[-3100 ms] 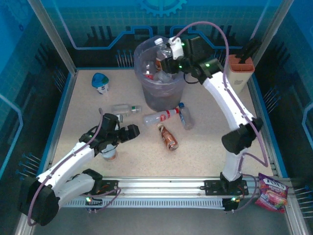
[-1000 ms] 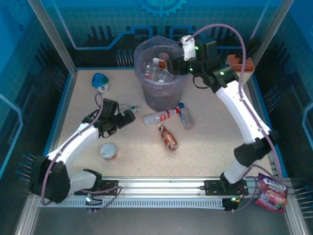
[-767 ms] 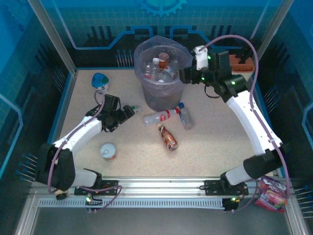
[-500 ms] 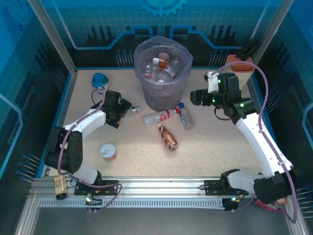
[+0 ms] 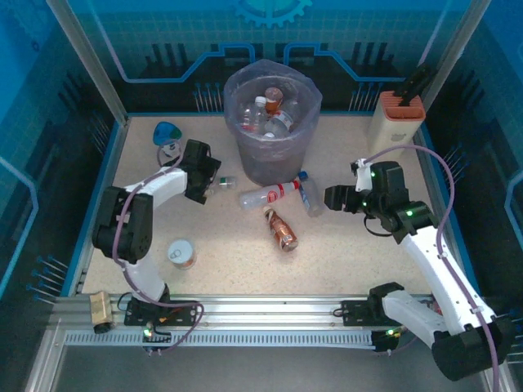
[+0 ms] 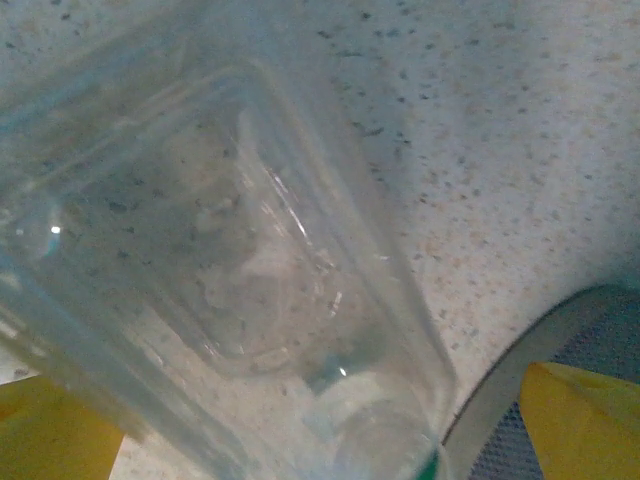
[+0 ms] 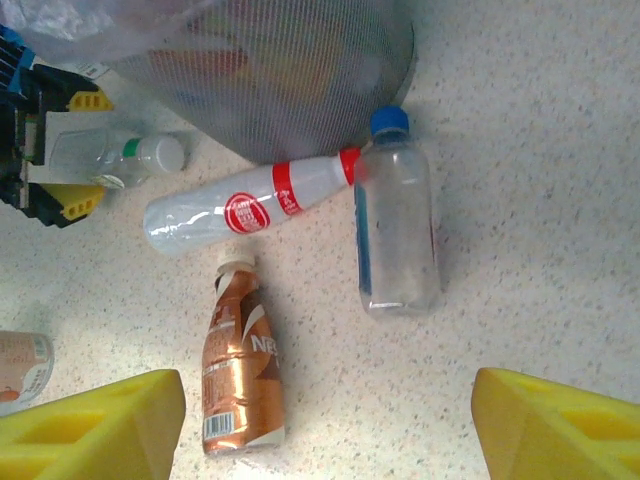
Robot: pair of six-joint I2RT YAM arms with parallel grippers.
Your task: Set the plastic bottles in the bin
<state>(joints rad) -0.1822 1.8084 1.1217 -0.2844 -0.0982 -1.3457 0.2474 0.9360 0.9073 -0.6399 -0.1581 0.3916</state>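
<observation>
From above, we see the bin [image 5: 270, 159] at the far middle of the table [image 5: 237, 269], with several bottles inside it. The left arm [image 5: 159, 184] reaches toward the bin's left side, where the left jaws stand wide around a small clear bottle [image 5: 222, 181] lying on the table. In front of the bin lie a red-labelled bottle [image 5: 270, 194] and a blue-capped bottle [image 5: 310, 198], their caps close together, and a copper-brown bottle [image 5: 283, 230] lies just nearer us. The right arm [image 5: 433, 257] holds the right jaws to the right of the blue-capped bottle, apart from it. In the left wrist view, the small clear bottle [image 6: 250, 270] lies between the yellow pads [image 6: 580, 420], which sit far apart; we cannot tell whether they touch it. In the right wrist view, the right jaws are wide with nothing between their yellow pads [image 7: 90, 430]. Beyond them lie the copper-brown bottle [image 7: 235, 365], the red-labelled bottle [image 7: 240, 210] and the blue-capped bottle [image 7: 395, 225] below the bin [image 7: 280, 90]. At upper left the left jaws straddle the small clear bottle [image 7: 120, 155].
</observation>
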